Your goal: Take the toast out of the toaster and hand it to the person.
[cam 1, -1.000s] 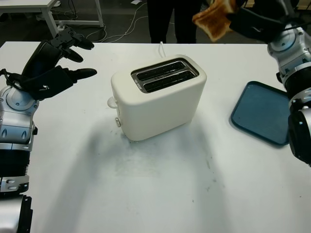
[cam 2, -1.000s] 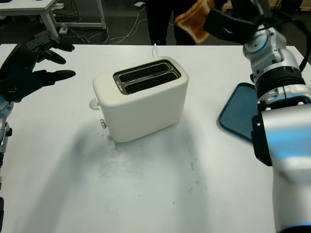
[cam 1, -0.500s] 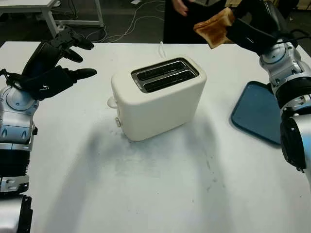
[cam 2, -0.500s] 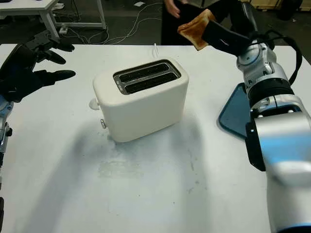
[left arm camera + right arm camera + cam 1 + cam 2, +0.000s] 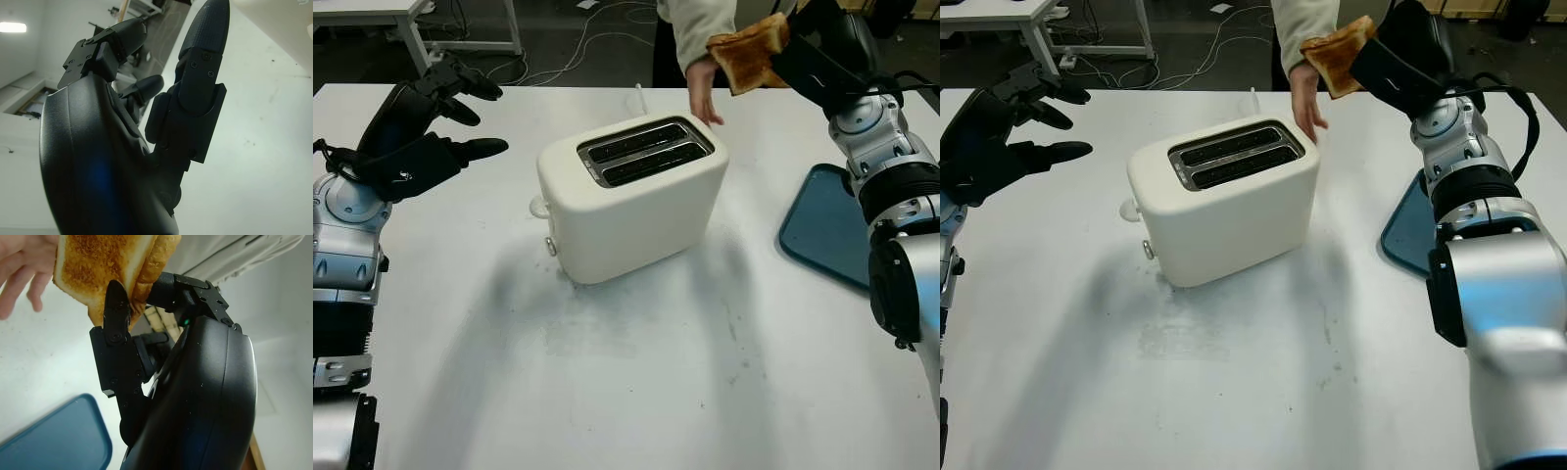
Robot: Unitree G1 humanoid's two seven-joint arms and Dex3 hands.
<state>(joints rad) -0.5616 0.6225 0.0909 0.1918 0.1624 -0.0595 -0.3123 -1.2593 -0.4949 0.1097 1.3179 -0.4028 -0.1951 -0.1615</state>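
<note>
My right hand (image 5: 795, 59) holds a browned slice of toast (image 5: 749, 54) up in the air beyond the table's far edge, above and right of the toaster. Its fingers are shut on the slice's lower edge, seen close in the right wrist view as toast (image 5: 107, 269). A person's hand (image 5: 702, 88) in a pale sleeve reaches down just left of the toast, near the toaster's back right corner. The cream two-slot toaster (image 5: 631, 196) stands mid-table with both slots dark. My left hand (image 5: 435, 122) hovers open at the far left.
A blue tray (image 5: 837, 230) lies on the white table (image 5: 636, 382) at the right, under my right forearm. A white cord runs off behind the toaster. Desks and cables sit on the floor beyond the table.
My right hand lowered the toast a little and then held it. The person's hand and sleeve came in from the top toward the toast. My left hand stayed still.
</note>
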